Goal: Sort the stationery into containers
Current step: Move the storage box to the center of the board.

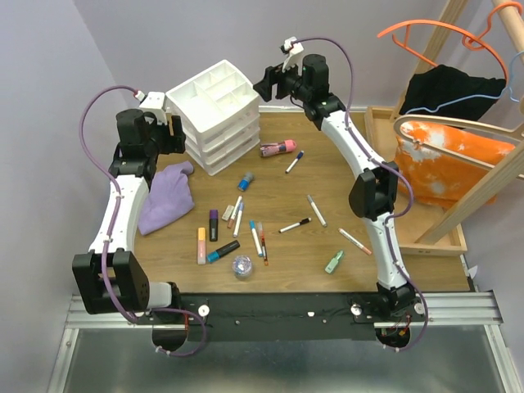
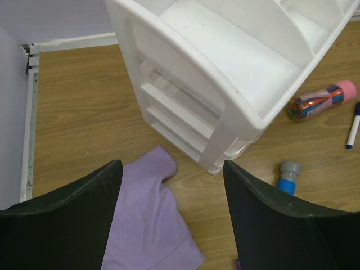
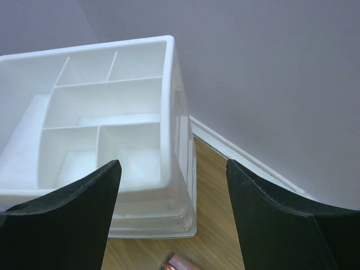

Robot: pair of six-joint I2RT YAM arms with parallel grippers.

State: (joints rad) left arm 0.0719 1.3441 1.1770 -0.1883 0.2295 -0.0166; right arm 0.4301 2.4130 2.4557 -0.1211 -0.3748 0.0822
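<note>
The white organiser [image 1: 217, 115] stands at the back left of the table, its divided top compartments [image 3: 107, 129] empty and its three drawers shut [image 2: 185, 112]. Stationery lies scattered on the wood: a pink-capped bottle [image 1: 278, 148] [image 2: 320, 101], a blue pen [image 1: 295, 161], a stubby blue marker [image 1: 246, 181] [image 2: 288, 177], a purple highlighter [image 1: 214, 224], an orange one [image 1: 201, 244], and several thin pens [image 1: 295, 224]. My left gripper [image 1: 173, 137] [image 2: 171, 185] hovers open beside the organiser's left front corner, holding nothing. My right gripper [image 1: 268, 84] [image 3: 171, 174] hangs open and empty by its back right corner.
A purple cloth [image 1: 166, 196] [image 2: 146, 225] lies under the left gripper, in front of the organiser. A small clear round thing [image 1: 241, 264] sits near the front edge. At the right stand a wooden tray-frame [image 1: 426, 237], an orange garment [image 1: 446, 168] and hangers [image 1: 442, 41].
</note>
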